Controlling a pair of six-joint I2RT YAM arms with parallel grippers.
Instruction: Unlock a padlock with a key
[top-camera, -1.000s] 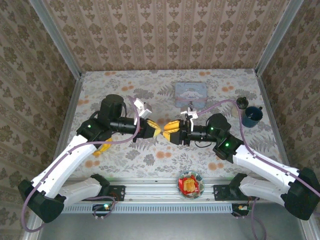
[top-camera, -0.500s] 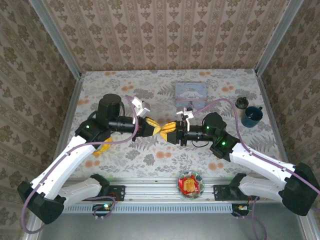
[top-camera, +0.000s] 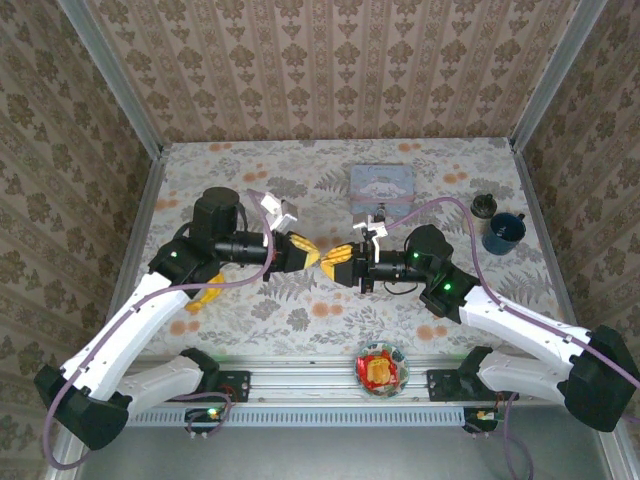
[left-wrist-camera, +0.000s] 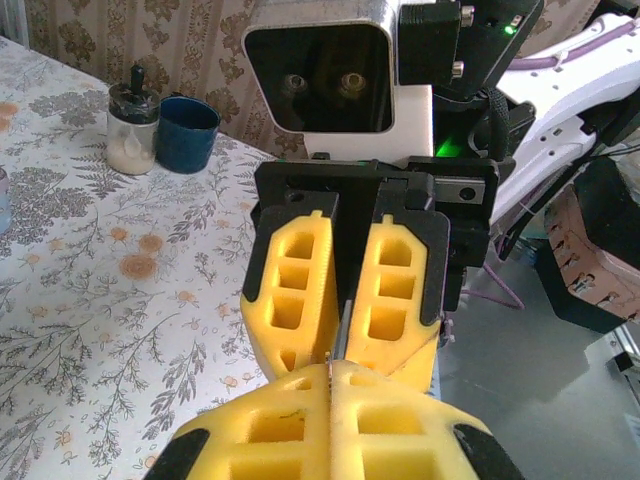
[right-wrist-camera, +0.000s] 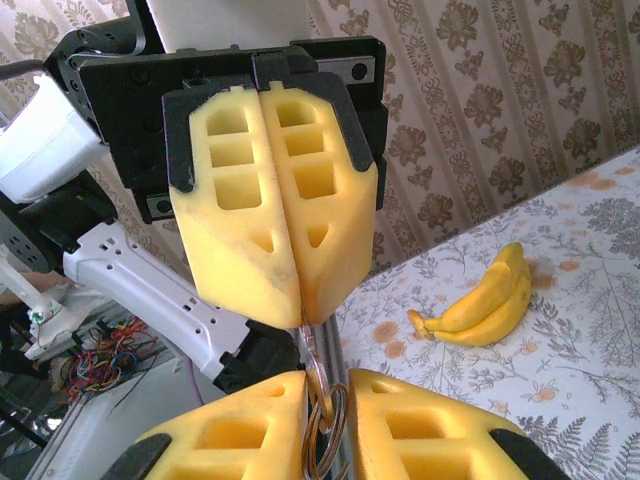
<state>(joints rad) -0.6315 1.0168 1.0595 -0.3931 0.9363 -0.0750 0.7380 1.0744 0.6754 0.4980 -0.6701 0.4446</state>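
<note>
Both arms reach in from the lower corners of the top view and meet tip to tip at centre, held above the surface. The left tool (top-camera: 312, 256) has its yellow pads pressed flat together. The right tool (top-camera: 334, 262) faces it, pads (left-wrist-camera: 400, 290) a narrow gap apart.

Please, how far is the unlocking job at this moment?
Done: the key is off the table, pinched in the shut left gripper. In hand: the right gripper meets it tip to tip, fingers either side of the key's ring; a grip is not certain. To do: putting the key into the padlock, turning.
</note>
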